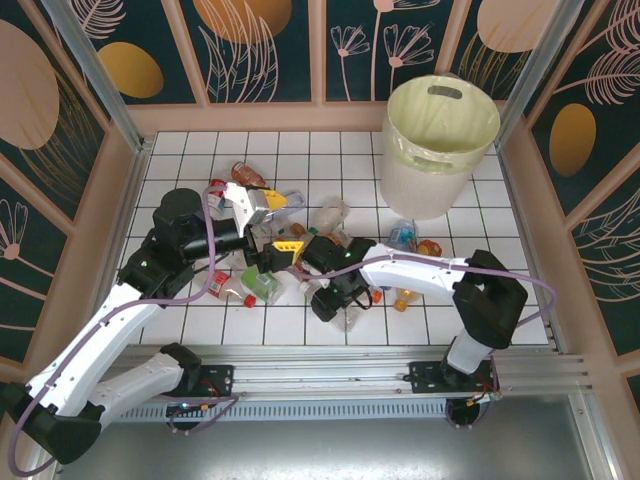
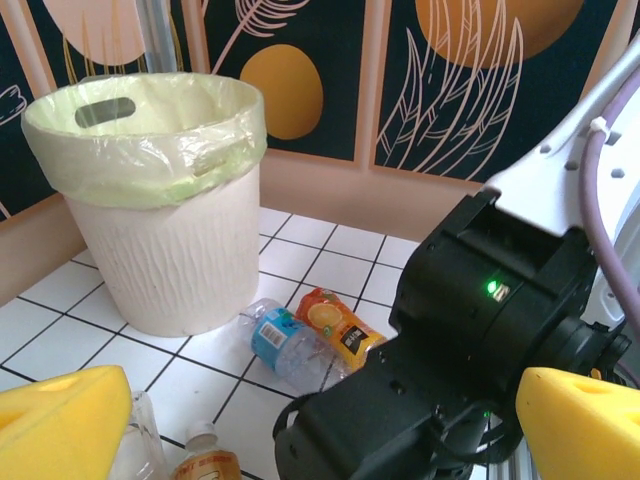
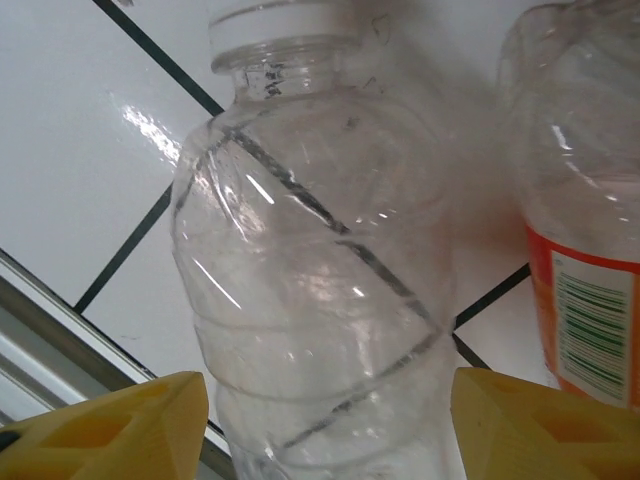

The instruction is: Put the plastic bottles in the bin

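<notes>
Clear bottle (image 3: 310,270) between right claw (image 3: 325,425) fingers; bin (image 1: 425,185) overhead, far right.

No text legible on any surface.
Right wrist view: bottle with orange label (image 3: 585,300) at right edge carries green barcode (image 3: 590,345) plus fine print alongside, too small to read.
Beside it, clear bottle (image 3: 310,300): dark stamped marks on neck under white cap (image 3: 285,20), blurred, unreadable.
Left wrist view: blue-label bottle (image 2: 275,340) shows pale markings, not legible; orange-label bottle (image 2: 335,325) touching it bears orange-fruit picture, lettering too blurred.
Top view: labels show as colour patches, no characters made out.
</notes>
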Action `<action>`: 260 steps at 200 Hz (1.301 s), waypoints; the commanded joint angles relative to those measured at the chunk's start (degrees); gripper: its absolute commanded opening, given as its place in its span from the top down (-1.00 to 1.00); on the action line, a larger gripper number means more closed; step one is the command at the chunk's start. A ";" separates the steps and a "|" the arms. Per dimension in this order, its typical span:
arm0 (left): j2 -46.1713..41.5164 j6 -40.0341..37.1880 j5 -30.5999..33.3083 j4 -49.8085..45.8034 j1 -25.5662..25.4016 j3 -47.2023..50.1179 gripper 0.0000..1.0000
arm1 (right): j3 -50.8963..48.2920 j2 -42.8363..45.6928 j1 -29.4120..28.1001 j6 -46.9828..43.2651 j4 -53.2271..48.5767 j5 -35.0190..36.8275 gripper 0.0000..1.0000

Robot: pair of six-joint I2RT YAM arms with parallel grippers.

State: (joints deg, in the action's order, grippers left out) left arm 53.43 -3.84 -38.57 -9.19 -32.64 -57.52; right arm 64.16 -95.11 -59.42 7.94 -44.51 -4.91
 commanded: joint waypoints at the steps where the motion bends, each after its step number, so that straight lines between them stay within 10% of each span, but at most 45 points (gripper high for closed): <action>1: -0.85 0.38 -1.40 1.90 -0.22 0.71 -0.97 | 2.36 -1.42 -1.09 -0.69 -1.68 2.09 -0.39; 127: -0.61 0.84 -1.87 2.34 -0.23 0.92 -0.97 | 3.54 -8.45 -4.75 1.01 3.79 2.29 -0.41; 260: 0.79 13.94 2.90 23.32 -0.23 2.50 -0.97 | 1.08 12.35 4.53 1.58 7.88 -1.59 -0.24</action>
State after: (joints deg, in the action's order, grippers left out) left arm 52.71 4.91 -36.93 4.89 -32.64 -54.08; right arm 65.56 -87.57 -58.41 9.08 -38.74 -4.82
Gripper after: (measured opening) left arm 0.986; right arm 0.624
